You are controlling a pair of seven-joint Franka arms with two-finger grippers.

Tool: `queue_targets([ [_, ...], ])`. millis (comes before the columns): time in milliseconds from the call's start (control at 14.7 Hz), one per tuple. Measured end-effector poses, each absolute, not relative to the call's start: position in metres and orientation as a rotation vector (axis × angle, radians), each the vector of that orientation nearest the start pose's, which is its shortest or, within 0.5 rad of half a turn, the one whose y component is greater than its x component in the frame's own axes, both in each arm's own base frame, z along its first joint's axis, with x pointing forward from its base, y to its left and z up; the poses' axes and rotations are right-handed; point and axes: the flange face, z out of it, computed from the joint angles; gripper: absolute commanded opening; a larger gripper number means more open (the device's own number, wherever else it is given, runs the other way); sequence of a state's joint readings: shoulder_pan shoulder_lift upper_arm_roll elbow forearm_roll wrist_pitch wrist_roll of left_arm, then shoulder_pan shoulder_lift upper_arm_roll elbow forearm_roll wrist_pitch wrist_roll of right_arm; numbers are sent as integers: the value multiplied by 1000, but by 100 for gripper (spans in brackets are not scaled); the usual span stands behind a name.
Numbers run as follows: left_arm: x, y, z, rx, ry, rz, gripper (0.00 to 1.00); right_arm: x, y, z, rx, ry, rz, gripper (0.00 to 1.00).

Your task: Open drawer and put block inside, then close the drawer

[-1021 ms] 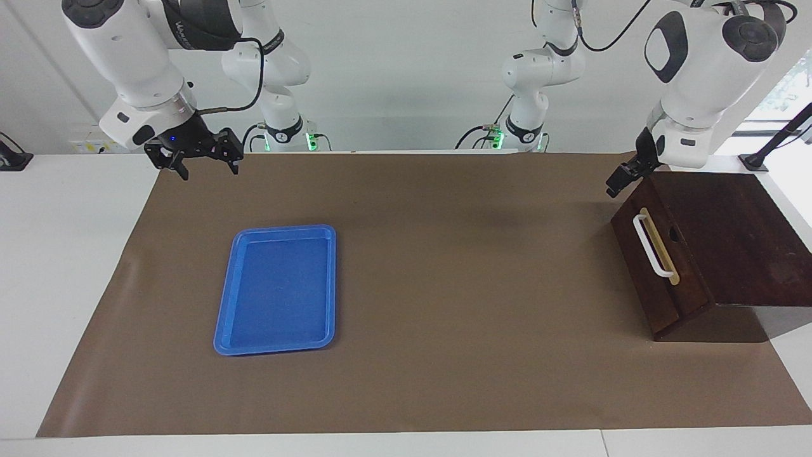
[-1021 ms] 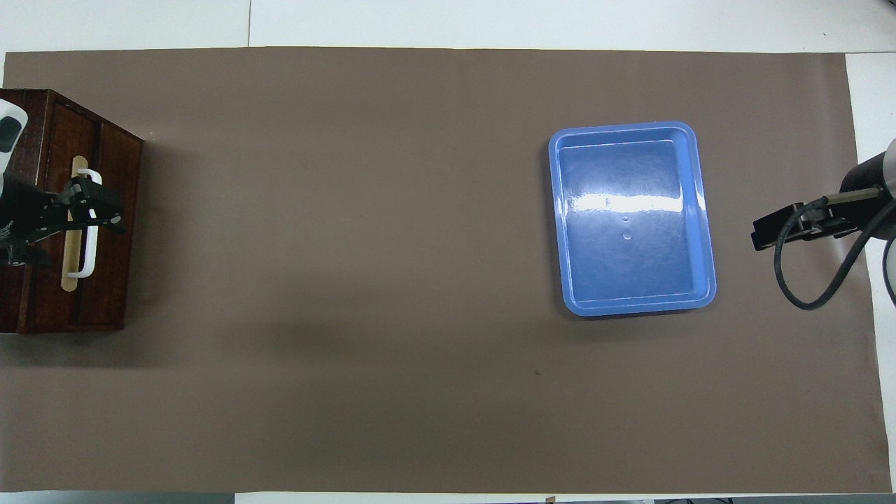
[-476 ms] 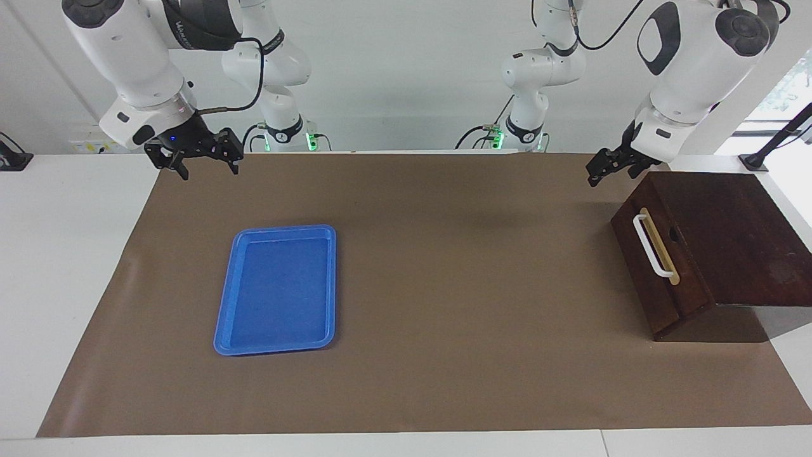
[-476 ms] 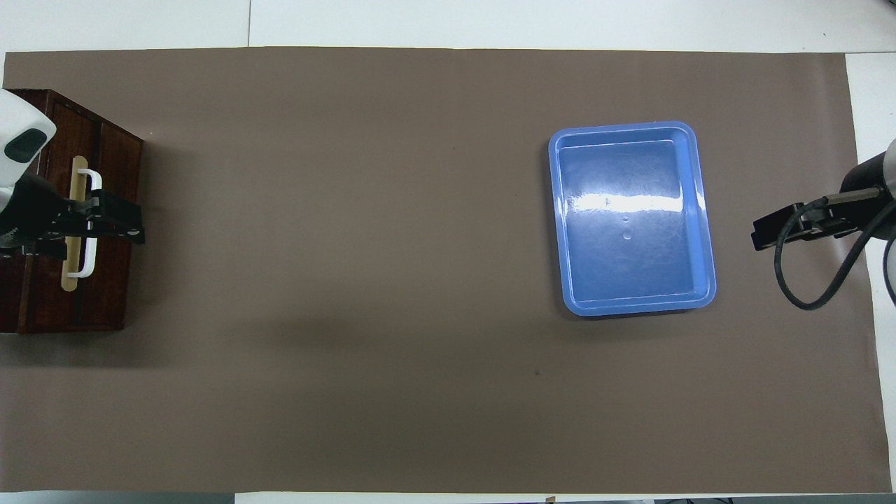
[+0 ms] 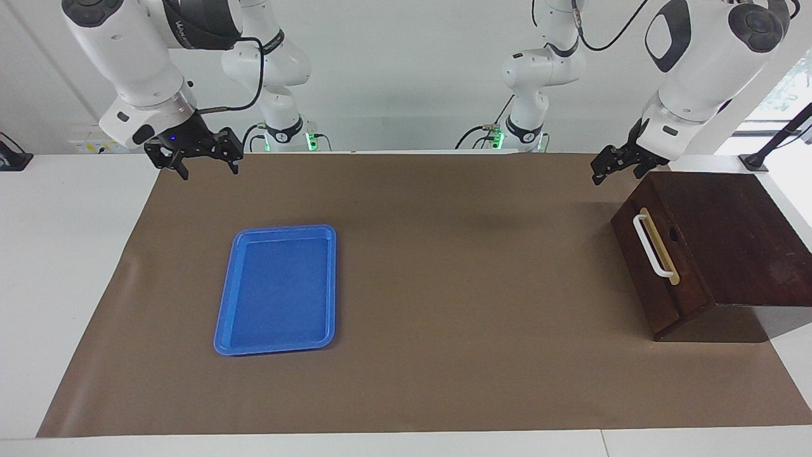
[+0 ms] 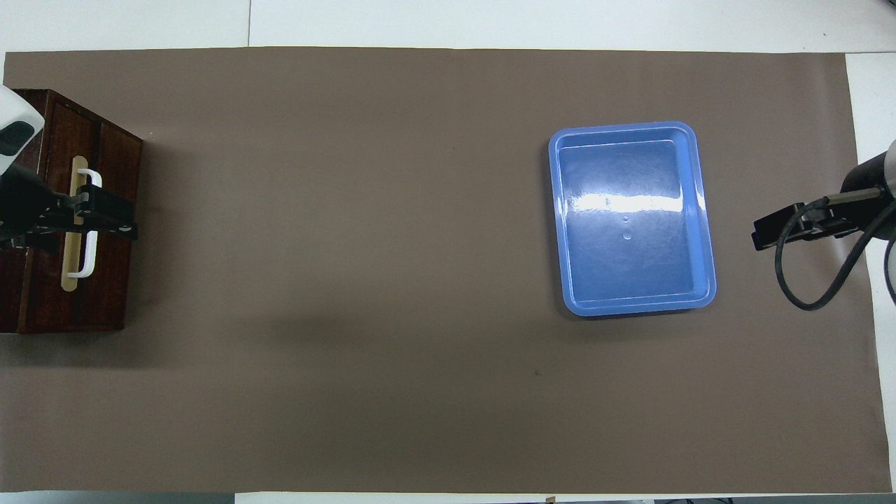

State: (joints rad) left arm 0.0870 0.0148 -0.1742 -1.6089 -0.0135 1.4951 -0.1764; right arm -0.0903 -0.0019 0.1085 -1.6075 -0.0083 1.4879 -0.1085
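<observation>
Hovering upper right of frame, left gripper (image 5: 612, 166), jaws wide, clear of shut drawer (image 5: 656, 263); right gripper (image 5: 202, 160) waits, jaws wide; block unseen, handle (image 5: 651, 246) approach may miss.

A flat blue tray (image 5: 276, 289) (image 6: 632, 218) lies on a brown mat (image 5: 444, 266) (image 6: 364, 280) toward the right arm's end of the table; it holds nothing, and glare streaks its floor in the overhead view; the mat covers most of a white table (image 5: 57, 254) (image 6: 490, 21).
</observation>
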Motion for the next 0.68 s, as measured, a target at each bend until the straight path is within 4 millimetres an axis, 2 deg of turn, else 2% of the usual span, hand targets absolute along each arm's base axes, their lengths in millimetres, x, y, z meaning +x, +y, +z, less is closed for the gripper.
queue_targets([
  [681,550,-46,598,-3139,-143,149,100,543,7,602,-3133,-193,183,100],
])
